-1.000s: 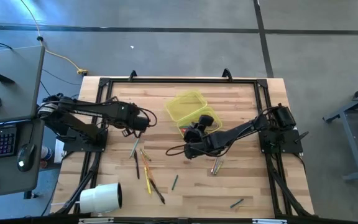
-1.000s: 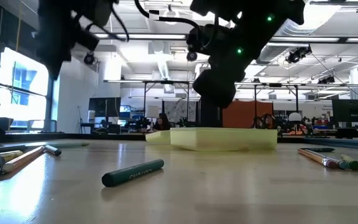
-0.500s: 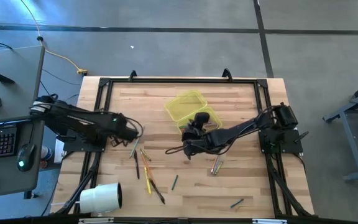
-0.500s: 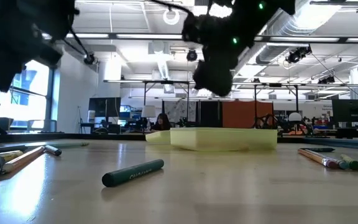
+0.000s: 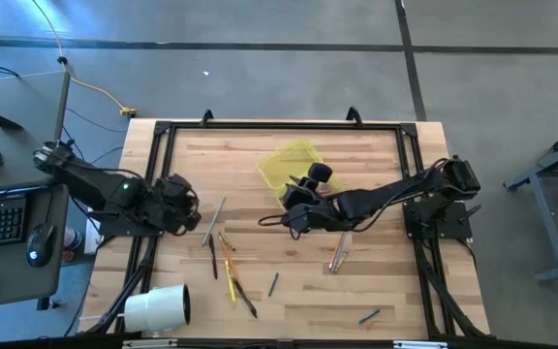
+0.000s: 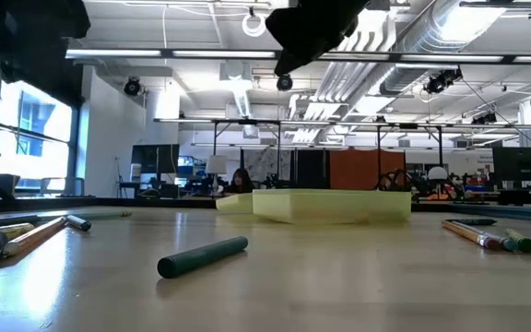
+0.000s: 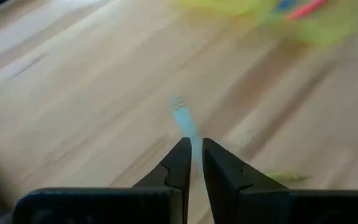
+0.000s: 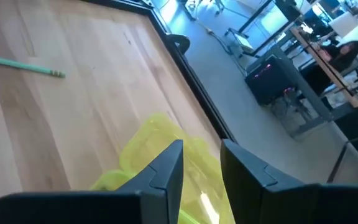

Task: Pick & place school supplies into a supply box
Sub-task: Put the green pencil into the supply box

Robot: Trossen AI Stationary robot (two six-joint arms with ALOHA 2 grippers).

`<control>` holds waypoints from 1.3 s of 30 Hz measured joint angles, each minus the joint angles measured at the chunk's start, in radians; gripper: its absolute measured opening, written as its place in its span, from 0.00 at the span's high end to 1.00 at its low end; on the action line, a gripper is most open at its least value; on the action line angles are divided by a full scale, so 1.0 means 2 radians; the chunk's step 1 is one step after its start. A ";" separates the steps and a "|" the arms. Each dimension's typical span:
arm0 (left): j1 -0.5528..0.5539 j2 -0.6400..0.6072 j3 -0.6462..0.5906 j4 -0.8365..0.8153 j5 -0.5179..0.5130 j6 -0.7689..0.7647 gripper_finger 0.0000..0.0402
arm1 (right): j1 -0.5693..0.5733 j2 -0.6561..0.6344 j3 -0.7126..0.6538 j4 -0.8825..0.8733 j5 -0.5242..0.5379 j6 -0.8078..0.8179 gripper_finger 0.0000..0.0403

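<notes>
The supply box [image 5: 292, 161], translucent yellow-green, lies open at the table's middle far side; it shows in the low view [image 6: 330, 205] and the right wrist view [image 8: 146, 148]. My right gripper [image 5: 293, 213] hangs open above the box's near left corner, with nothing between its fingers [image 8: 201, 163]. My left gripper [image 5: 188, 207] is at the table's left side, open by a narrow gap [image 7: 196, 163] with nothing in it. A pale green pencil [image 5: 218, 213] lies flat on the table just right of it [image 7: 184, 122]. More school supplies [image 5: 226, 264] lie loose near the front.
A big white roll [image 5: 158, 308] lies at the near left corner. Two pencils [image 5: 337, 257] lie near the middle. A dark green marker [image 5: 368, 316] is at the near middle, large in the low view [image 6: 201, 256]. A black frame [image 5: 279, 124] borders the table.
My left gripper has drawn back from beside the box toward the table's left edge, turning as it went. My right gripper has risen at the box's near side and now hangs higher. The box and the pens have kept their places.
</notes>
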 joint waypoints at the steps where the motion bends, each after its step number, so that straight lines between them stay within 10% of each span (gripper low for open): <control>1: -0.003 -0.003 -0.011 0.024 0.001 0.020 0.82 | 0.000 0.000 0.000 -0.001 0.001 -0.007 0.77; 11: 0.025 0.050 -0.061 0.088 0.054 0.058 0.64 | -0.010 0.001 0.000 0.015 0.017 -0.107 0.77; 19: 0.027 0.133 -0.110 0.222 -0.036 0.023 0.43 | -0.014 0.001 -0.001 0.077 0.005 -0.161 0.77; 39: 0.026 0.408 -0.176 0.458 -0.160 -0.152 0.48 | -0.014 0.002 -0.001 0.075 -0.071 -0.133 0.78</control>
